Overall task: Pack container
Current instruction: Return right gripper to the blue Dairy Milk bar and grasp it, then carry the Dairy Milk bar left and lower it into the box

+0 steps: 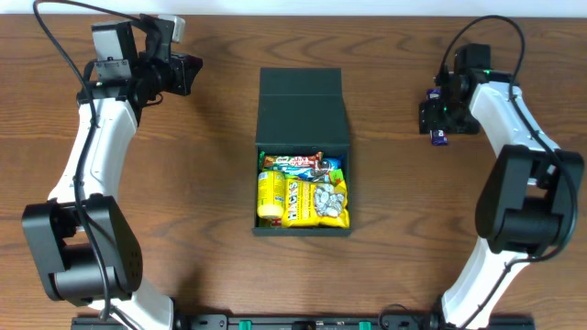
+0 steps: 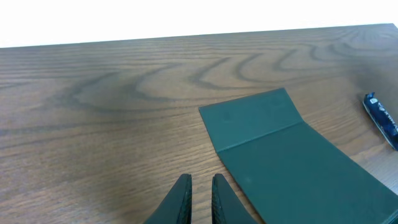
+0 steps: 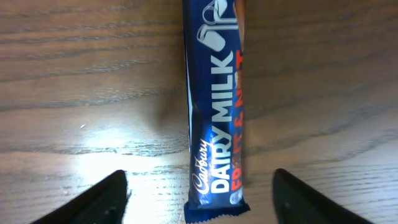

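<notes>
The container (image 1: pixel 301 105), a dark green box, sits mid-table with its flap lid folded back; its body holds several snack packets (image 1: pixel 307 194). A blue Cadbury Dairy Milk bar (image 3: pixel 214 112) lies flat on the wood at the far right (image 1: pixel 441 138). My right gripper (image 3: pixel 199 177) hovers over the bar's near end, open, one finger on each side with a gap to the wrapper. My left gripper (image 2: pixel 202 182) is at the back left (image 1: pixel 191 73), shut with nothing in it, beside the lid (image 2: pixel 280 149). The bar (image 2: pixel 380 118) also shows at that view's right edge.
The wooden table (image 1: pixel 193 202) is bare to the left of the box. Both arm bases stand at the front edge, left (image 1: pixel 87 257) and right (image 1: pixel 518 220).
</notes>
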Available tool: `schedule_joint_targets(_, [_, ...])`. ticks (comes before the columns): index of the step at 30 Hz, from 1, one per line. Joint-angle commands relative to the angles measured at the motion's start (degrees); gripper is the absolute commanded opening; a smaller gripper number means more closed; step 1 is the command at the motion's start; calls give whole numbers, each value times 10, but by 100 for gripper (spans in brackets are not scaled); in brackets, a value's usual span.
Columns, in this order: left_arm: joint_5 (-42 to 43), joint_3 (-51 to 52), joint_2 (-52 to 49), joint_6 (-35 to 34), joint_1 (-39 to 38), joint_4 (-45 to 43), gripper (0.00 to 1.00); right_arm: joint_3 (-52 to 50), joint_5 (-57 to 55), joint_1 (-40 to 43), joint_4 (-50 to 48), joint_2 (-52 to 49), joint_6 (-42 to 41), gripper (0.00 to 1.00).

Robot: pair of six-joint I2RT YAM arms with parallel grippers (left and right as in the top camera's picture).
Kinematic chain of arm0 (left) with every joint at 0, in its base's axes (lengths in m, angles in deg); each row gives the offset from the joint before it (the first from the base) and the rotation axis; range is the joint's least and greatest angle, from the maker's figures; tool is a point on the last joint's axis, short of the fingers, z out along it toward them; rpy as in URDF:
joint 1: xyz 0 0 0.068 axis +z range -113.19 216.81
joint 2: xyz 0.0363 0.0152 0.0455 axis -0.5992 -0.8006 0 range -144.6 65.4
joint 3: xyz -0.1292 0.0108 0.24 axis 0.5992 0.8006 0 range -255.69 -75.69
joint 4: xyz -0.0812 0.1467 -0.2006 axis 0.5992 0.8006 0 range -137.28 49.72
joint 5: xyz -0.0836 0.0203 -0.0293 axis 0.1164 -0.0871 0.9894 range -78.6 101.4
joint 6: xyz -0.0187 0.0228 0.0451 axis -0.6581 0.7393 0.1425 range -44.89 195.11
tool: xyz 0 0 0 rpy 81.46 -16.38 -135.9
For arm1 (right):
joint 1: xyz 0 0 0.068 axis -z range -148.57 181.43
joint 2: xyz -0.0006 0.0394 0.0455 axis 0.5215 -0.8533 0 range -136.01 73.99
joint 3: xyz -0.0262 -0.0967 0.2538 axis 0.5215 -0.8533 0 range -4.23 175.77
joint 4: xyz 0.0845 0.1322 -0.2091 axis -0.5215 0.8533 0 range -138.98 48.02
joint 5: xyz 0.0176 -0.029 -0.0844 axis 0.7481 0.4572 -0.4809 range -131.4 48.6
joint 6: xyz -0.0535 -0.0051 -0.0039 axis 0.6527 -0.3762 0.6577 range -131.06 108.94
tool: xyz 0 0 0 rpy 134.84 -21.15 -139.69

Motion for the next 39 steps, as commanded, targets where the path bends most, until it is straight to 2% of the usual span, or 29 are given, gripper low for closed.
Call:
schedule_joint_targets(1, [6, -12, 8, -7, 3, -2, 13, 0, 7, 9, 0, -16, -5, 68])
schedule_joint_targets(12, [6, -12, 8, -7, 3, -2, 14, 0, 53, 23, 0, -44, -3, 62])
schedule_joint_targets(17, [6, -12, 8, -7, 3, -2, 14, 0, 66, 23, -1, -52, -3, 48])
schedule_joint_targets(21, [-5, -12, 8, -7, 3, -2, 14, 0, 66, 23, 0, -52, -3, 29])
schedule_joint_targets(23, [-7, -12, 8, -7, 3, -2, 14, 0, 66, 23, 0, -52, -3, 25])
schedule_joint_targets(29, [-7, -12, 8, -6, 3, -7, 14, 8, 118, 21, 4, -45, -3, 21])
schedule_joint_targets(33, [-9, -12, 8, -6, 3, -19, 14, 60, 151, 21, 29, -23, -1, 15])
schedule_joint_targets(36, [-9, -12, 8, -6, 3, -23, 15, 116, 183, 12, 61, -1, 35, 4])
schedule_joint_targets(39, [-9, -12, 8, -6, 3, -23, 14, 176, 227, -13, 97, 23, 93, 1])
